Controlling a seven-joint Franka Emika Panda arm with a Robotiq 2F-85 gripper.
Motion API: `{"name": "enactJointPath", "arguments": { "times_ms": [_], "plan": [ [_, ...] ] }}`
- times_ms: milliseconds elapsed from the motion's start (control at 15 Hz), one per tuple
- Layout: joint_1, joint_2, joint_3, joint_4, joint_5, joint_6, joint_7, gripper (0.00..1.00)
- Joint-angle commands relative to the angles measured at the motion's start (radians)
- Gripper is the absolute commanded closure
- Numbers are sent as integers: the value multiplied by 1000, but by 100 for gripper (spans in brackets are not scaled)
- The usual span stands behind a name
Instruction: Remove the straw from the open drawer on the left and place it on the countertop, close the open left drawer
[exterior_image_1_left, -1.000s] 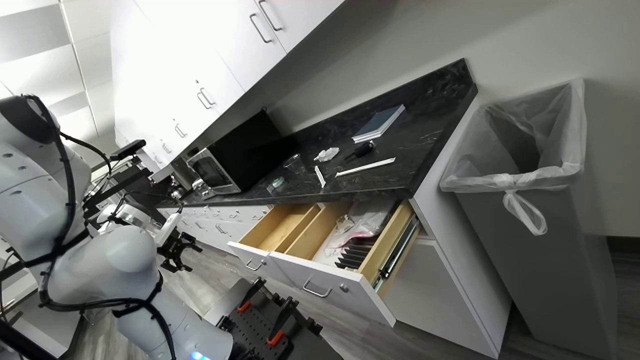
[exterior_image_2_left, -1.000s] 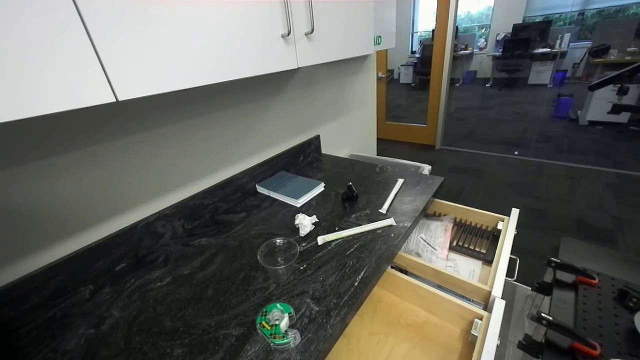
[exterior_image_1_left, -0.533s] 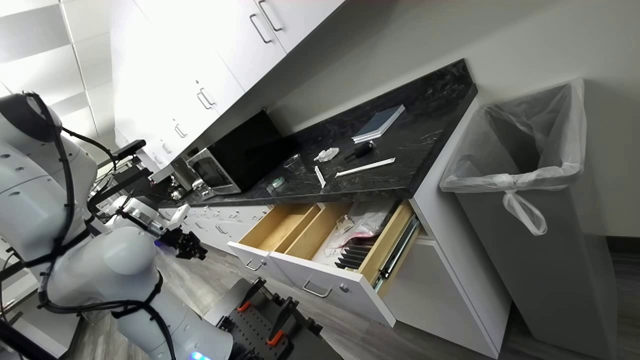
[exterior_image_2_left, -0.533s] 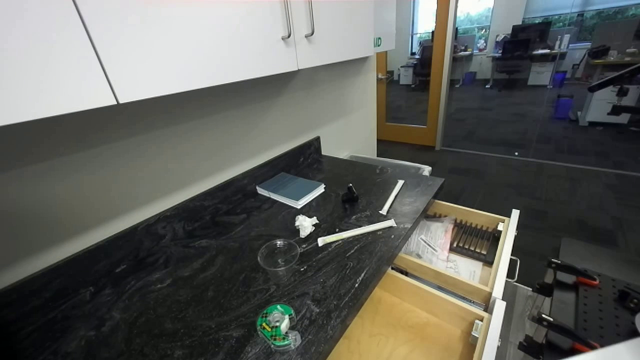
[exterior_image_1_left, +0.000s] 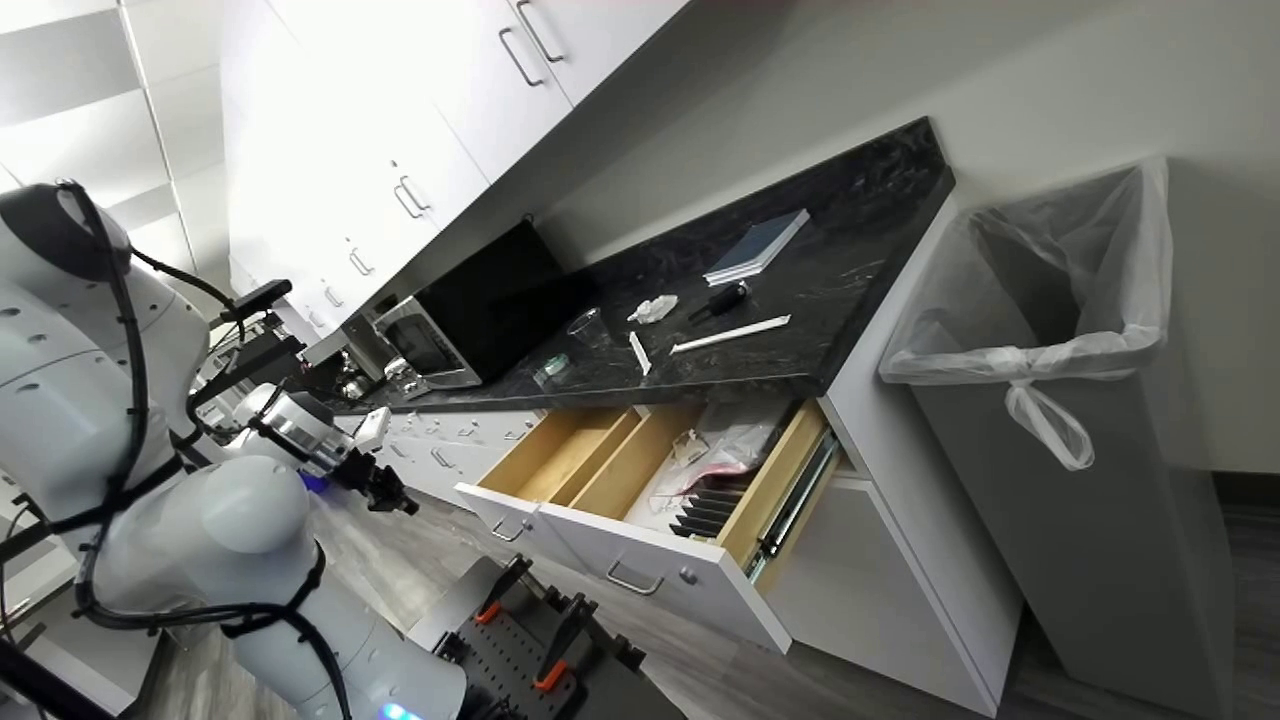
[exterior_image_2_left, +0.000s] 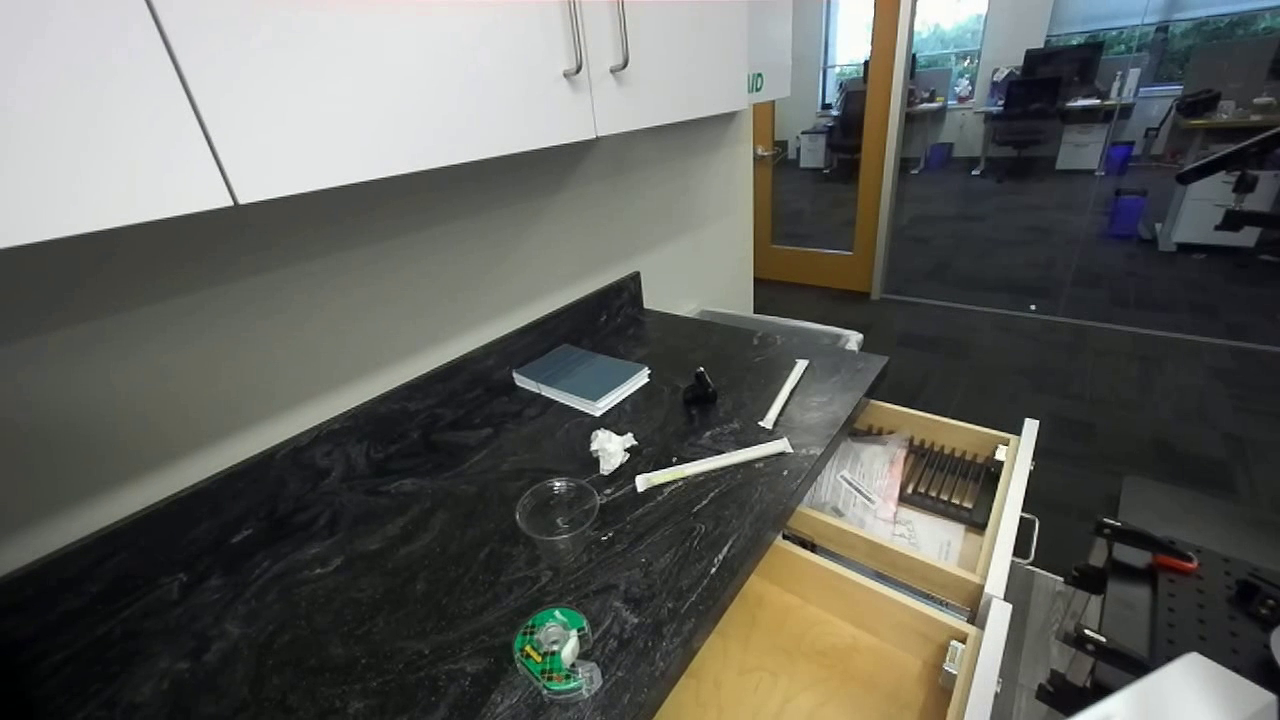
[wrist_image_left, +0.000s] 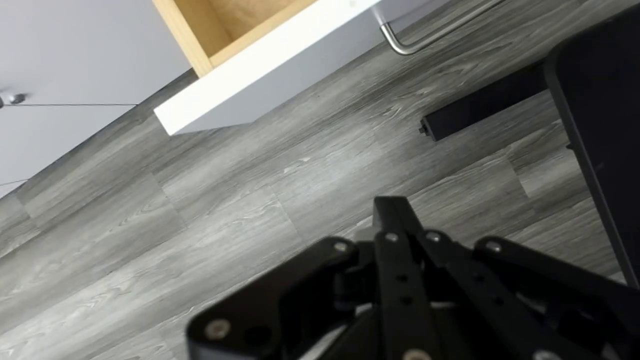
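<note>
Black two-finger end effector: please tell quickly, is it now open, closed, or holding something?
Black two-finger end effector: closed, with nothing visible in its grip.

The arm (exterior_image_1_left: 250, 500) is smooth white, with bulbous joints, small grey screw holes and one black-capped end. A black cable (exterior_image_1_left: 128, 320) loops along it, cinched by black straps (exterior_image_1_left: 240, 626), and a blue light (exterior_image_1_left: 397, 712) glows on the shell. The pincer (wrist_image_left: 394, 202), blurred up close, seems matt black: slim hinged links set with silvery and coppery screw heads (wrist_image_left: 217, 329).
</note>
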Motion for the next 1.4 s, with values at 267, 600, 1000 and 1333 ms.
{"name": "enactJointPath", "arguments": {
  "times_ms": [267,600,1000,1333],
  "plan": [
    [-15,57,-41,14,-201,-134,38,100],
    [-12,111,-67,17,-491,-110,67,100],
    [-32,115,-55,15,-687,-117,158,99],
    [-23,120,-50,26,-706,-137,159,100]
  ]
}}
